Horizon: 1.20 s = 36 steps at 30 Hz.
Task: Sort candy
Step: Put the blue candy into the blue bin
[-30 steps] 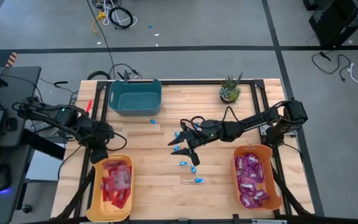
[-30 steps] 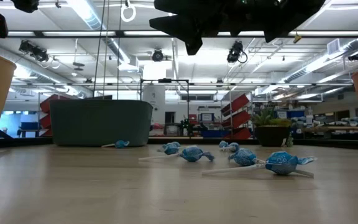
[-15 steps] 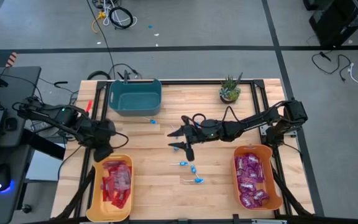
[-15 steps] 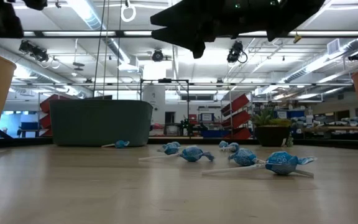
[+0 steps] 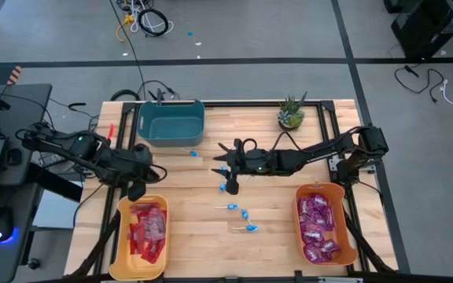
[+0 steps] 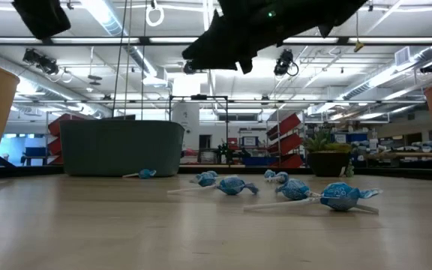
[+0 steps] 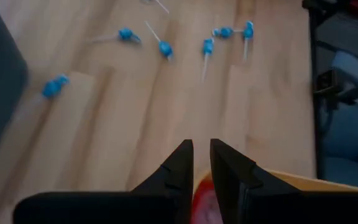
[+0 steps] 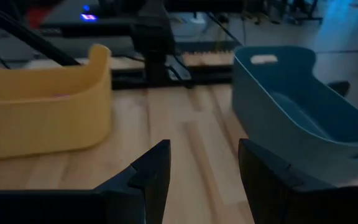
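Several blue lollipops (image 5: 246,214) lie on the wooden table near its middle, one (image 5: 191,152) beside the teal bin (image 5: 171,137); they also show in the left wrist view (image 7: 165,48). Red packets (image 5: 148,228) fill the yellow bin (image 5: 121,236) at the near left. Purple packets (image 5: 319,224) fill the orange bin (image 5: 341,206) at the near right. My left gripper (image 7: 201,163) hovers over the yellow bin's far edge, its fingers a narrow slit apart with nothing between the tips. My right gripper (image 8: 202,167) hangs open above the far lollipops (image 5: 223,167), aimed at the two left bins.
A small potted plant (image 5: 291,115) stands at the table's far right. Bare wood lies between the two near bins. A dark frame runs round the table's edges. In the low view both arms hang high above the lollipops (image 6: 341,196).
My right gripper has drawn away from the near lollipops toward the table's far edge and tipped up from pointing down to nearly level, staying open. My left gripper has rolled and tipped above the yellow bin's far edge. The candy has not moved.
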Tool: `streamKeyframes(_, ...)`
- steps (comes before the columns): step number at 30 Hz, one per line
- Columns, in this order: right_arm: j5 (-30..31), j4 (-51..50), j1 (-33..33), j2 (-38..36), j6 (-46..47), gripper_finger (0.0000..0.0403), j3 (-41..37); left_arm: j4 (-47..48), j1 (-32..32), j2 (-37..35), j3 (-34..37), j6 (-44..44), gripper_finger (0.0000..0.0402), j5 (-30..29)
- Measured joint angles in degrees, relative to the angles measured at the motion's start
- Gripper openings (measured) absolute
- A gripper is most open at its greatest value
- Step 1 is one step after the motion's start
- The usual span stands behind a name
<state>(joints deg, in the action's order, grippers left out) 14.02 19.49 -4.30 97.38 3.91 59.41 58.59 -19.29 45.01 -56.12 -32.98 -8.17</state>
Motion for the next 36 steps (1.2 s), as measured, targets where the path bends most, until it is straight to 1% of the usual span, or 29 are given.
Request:
streamKeyframes(4,2.43,-4.69,0.73,0.00,1.58,0.0174,2.04,-0.52,0.00,0.00,0.02,2.93,0.0058,-3.75)
streamKeyframes(8,4.40,-10.95,2.28,0.00,7.63,0.0174,3.36,-0.55,0.02,0.00,0.02,4.67,0.0058,-6.29)
streamKeyframes(13,4.41,-13.94,4.29,0.00,14.21,0.0174,3.53,-0.54,0.02,0.00,0.02,7.28,0.0058,-7.68)
streamKeyframes(18,3.92,-14.56,4.73,2.21,14.47,0.0174,4.77,-0.95,0.02,-0.01,0.06,9.41,0.0058,-9.46)
streamKeyframes(20,2.91,-15.30,4.75,3.92,14.11,0.0174,7.13,-2.26,0.04,0.00,0.13,10.46,0.0058,-10.45)
streamKeyframes(22,2.79,-19.12,4.75,6.53,13.22,0.0174,10.88,-2.39,0.04,0.05,0.13,10.65,0.0058,-10.80)
streamKeyframes(25,2.81,-27.87,4.94,10.52,12.58,0.0174,16.98,-2.34,0.06,0.35,0.15,10.61,0.0058,-10.88)
streamKeyframes(30,2.77,-38.45,5.89,16.23,13.70,0.0174,25.57,-1.85,0.04,0.54,0.15,10.43,0.0058,-10.88)
streamKeyframes(33,1.29,-42.91,6.63,18.57,15.54,0.0174,28.48,-1.72,0.05,0.57,0.15,10.46,0.0058,-10.88)
streamKeyframes(36,-1.56,-45.15,7.62,20.08,18.48,0.0174,30.07,-1.68,0.04,0.57,0.15,10.46,0.0058,-10.88)
